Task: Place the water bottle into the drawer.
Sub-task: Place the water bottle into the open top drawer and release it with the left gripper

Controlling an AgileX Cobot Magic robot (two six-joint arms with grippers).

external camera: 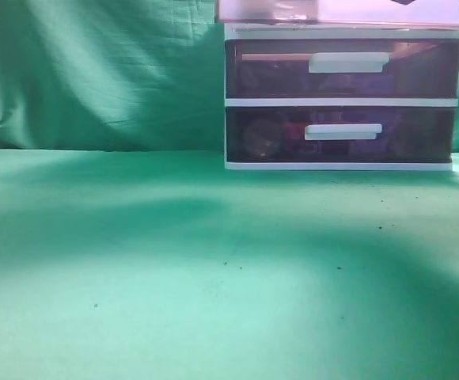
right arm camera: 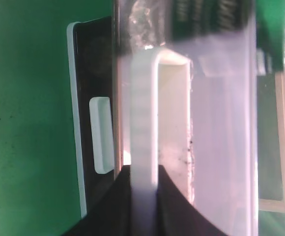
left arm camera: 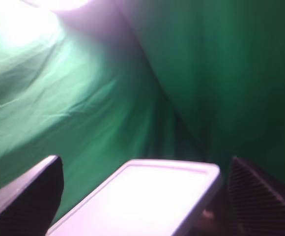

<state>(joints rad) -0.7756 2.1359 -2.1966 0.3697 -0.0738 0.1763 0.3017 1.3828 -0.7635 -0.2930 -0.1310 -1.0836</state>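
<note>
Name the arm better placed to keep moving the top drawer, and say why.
Right. Its gripper is shut on the top drawer's white handle, with the drawer at the exterior view's top edge. The left gripper only hangs over a pale flat panel beside the green cloth, gripping nothing visible.

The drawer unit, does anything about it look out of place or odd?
Only the top drawer: it juts forward past the two closed drawers below. The right gripper is clamped on its white handle. No spills or damage visible.
</note>
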